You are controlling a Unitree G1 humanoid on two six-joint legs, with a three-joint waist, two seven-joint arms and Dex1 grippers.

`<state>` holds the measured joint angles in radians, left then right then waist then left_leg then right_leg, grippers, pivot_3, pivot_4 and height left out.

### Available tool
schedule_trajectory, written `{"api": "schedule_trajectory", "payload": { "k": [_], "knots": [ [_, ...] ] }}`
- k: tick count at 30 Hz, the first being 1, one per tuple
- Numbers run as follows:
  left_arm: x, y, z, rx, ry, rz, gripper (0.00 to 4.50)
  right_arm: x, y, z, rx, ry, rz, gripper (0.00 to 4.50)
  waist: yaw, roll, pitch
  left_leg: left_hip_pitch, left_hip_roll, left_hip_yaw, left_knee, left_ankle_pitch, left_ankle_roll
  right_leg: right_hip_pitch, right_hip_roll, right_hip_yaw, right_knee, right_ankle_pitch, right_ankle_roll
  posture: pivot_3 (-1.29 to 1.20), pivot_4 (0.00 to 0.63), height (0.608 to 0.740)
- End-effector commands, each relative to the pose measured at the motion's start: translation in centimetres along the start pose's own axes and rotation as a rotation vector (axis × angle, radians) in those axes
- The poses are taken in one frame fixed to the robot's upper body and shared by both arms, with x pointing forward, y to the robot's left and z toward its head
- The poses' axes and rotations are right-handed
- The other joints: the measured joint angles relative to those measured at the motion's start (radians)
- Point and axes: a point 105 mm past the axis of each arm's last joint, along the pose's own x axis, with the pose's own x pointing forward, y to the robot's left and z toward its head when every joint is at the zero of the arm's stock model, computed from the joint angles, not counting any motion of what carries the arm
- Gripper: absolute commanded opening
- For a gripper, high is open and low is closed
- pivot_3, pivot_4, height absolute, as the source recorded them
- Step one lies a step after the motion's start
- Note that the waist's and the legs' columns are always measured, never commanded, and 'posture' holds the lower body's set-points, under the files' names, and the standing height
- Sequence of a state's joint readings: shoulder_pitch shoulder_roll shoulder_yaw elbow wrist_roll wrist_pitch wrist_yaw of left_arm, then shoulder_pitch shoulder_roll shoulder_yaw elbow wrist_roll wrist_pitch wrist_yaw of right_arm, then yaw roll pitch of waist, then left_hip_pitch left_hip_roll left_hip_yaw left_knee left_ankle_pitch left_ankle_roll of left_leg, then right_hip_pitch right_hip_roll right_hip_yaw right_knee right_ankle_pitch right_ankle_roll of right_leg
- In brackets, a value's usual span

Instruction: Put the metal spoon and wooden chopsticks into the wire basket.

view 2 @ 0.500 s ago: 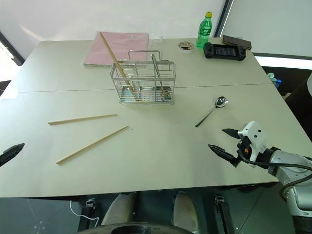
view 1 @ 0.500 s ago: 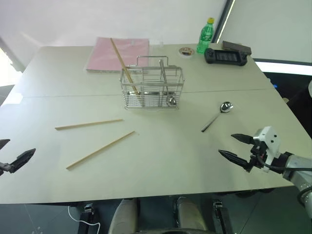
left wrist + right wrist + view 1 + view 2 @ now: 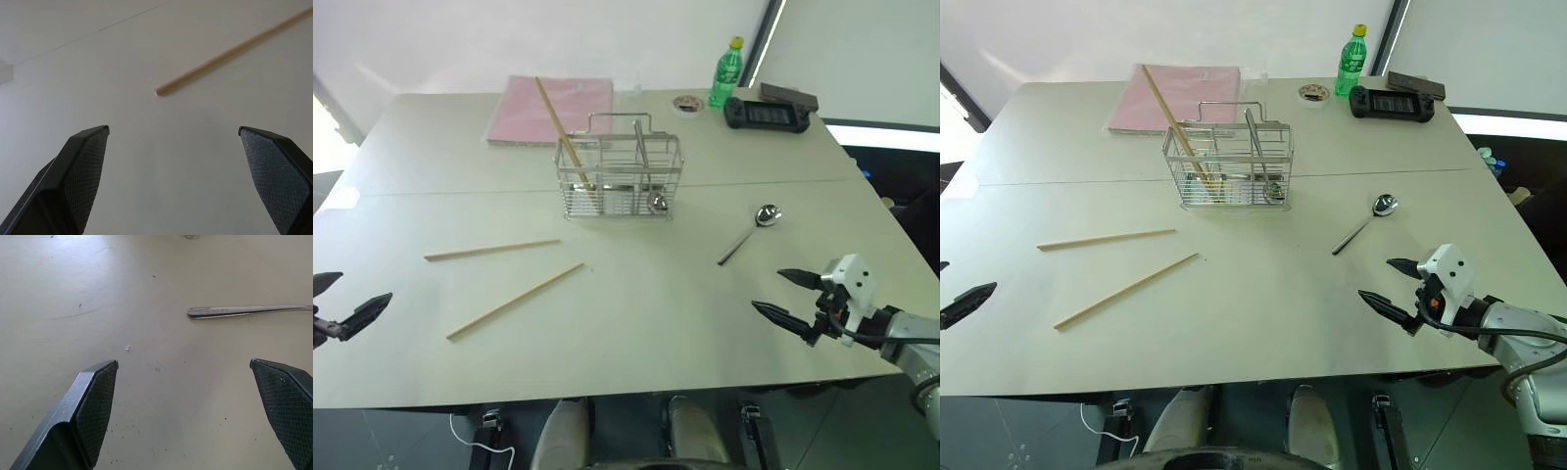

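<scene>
The wire basket (image 3: 619, 176) stands at the table's middle back. One wooden chopstick (image 3: 556, 122) leans in its left side, and a shiny spoon bowl (image 3: 657, 202) shows low at its right. Two more chopsticks (image 3: 492, 250) (image 3: 516, 301) lie flat on the table, left of centre. A metal spoon (image 3: 749, 235) lies to the right of the basket. My right gripper (image 3: 786, 297) hovers open just short of the spoon's handle (image 3: 244, 311). My left gripper (image 3: 357, 291) is open at the table's left front edge, facing a chopstick end (image 3: 220, 56).
A pink folder (image 3: 551, 108) lies behind the basket. At the back right are a green bottle (image 3: 726, 71), a tape roll (image 3: 687, 102), a black controller (image 3: 766, 113) and a dark box (image 3: 789, 95). The table's front edge runs just below both grippers.
My left gripper has edged slightly to the right over the table's edge. The right gripper and the objects are where they were.
</scene>
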<state>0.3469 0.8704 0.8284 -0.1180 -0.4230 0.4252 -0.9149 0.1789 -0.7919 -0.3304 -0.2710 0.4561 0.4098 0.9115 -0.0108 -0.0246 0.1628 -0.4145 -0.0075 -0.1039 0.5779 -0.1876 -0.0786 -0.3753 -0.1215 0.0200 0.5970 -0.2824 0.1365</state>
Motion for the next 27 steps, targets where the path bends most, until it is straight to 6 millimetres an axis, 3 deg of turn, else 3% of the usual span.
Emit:
{"api": "schedule_trajectory", "payload": {
  "k": [1, 7, 12, 16, 21, 24, 27],
  "knots": [
    [-0.1, 0.3, 0.7, 0.029, -0.006, 0.006, 4.47, -0.4, -0.3, 1.0, -0.025, -0.031, -0.016, 4.50, 0.000, 0.000, 0.000, 0.000, 0.000, 0.000, 0.000, 0.000, 0.000, 0.000, 0.000, 0.000, 0.000, 0.000, 0.000, 0.00, 0.150, 0.721],
    [0.1, 0.2, 1.3, 0.029, -0.025, -0.002, 4.47, -0.4, -0.5, 0.4, -0.025, -0.024, -0.022, 4.50, 0.000, 0.000, 0.000, 0.000, 0.000, 0.000, 0.000, 0.000, 0.001, 0.001, 0.000, 0.000, 0.000, 0.000, 0.000, 0.00, 0.150, 0.721],
    [0.8, -2.3, 4.5, 0.040, -0.091, -0.113, 4.47, -0.5, -1.7, 0.5, -0.033, -0.004, -0.039, 4.50, 0.002, 0.000, 0.000, 0.002, 0.000, 0.000, 0.001, 0.000, 0.000, 0.002, 0.000, 0.000, 0.000, 0.000, 0.000, 0.00, 0.150, 0.721],
    [0.9, -5.0, 7.3, 0.018, -0.143, -0.229, 4.47, -0.1, -4.0, 2.5, 0.001, 0.015, -0.150, 4.50, -0.003, 0.000, 0.000, 0.002, 0.001, 0.001, 0.001, 0.000, 0.000, 0.002, 0.000, 0.000, 0.001, 0.001, -0.001, 0.00, 0.150, 0.721],
    [0.9, -7.9, 9.5, 0.055, -0.144, -0.360, 4.47, 0.6, -4.1, 5.3, 0.011, 0.031, -0.141, 4.50, -0.001, 0.002, 0.001, 0.002, 0.002, 0.002, -0.001, 0.001, 0.002, 0.003, 0.002, 0.000, 0.002, 0.001, -0.001, 0.00, 0.150, 0.721],
    [0.5, -9.9, 11.2, 0.083, -0.171, -0.493, 4.47, 0.9, -3.5, 8.3, -0.215, 0.048, -0.022, 4.50, -0.002, 0.006, 0.004, 0.002, 0.003, 0.002, -0.001, 0.001, 0.002, 0.003, 0.003, 0.000, 0.003, 0.001, -0.001, 0.00, 0.150, 0.721],
    [0.0, -11.9, 12.3, 0.133, -0.168, -0.620, 4.47, 1.2, -4.6, 11.6, -0.429, 0.077, 0.089, 4.50, -0.011, 0.007, 0.005, 0.004, 0.003, 0.005, 0.001, 0.001, 0.002, 0.002, 0.002, 0.001, 0.002, 0.001, -0.001, 0.00, 0.150, 0.721]
  ]
}}
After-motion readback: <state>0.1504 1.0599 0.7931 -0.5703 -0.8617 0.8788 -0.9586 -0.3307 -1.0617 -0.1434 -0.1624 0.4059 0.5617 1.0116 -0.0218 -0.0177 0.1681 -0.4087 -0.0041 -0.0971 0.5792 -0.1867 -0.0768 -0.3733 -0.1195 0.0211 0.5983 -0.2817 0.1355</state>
